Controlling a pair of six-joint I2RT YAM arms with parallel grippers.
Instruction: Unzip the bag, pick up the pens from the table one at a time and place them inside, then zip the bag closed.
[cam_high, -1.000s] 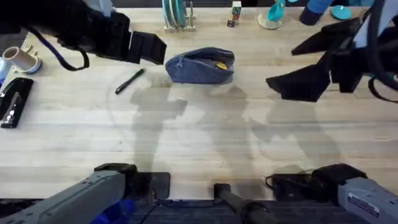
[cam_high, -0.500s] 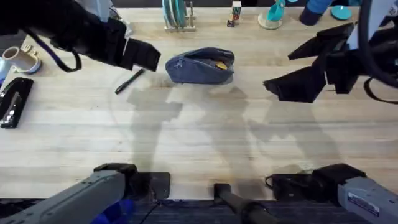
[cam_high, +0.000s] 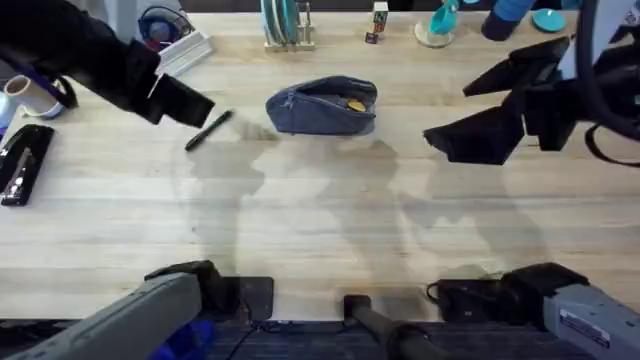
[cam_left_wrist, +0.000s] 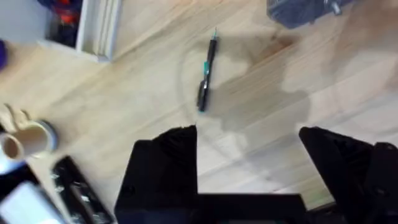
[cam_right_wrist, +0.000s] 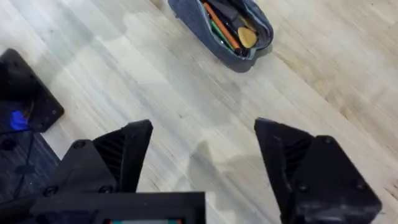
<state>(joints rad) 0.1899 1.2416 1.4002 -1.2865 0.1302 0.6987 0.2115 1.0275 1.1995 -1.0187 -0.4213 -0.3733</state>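
Pale plank table (cam_high: 330, 220); left gripper (cam_left_wrist: 249, 140) jaws wide, hovering just left of the pen (cam_high: 208, 131); pen lying loose left of the bag (cam_high: 322, 105); bag unzipped, contents showing; right gripper (cam_right_wrist: 202, 140) wide, well right of the bag.
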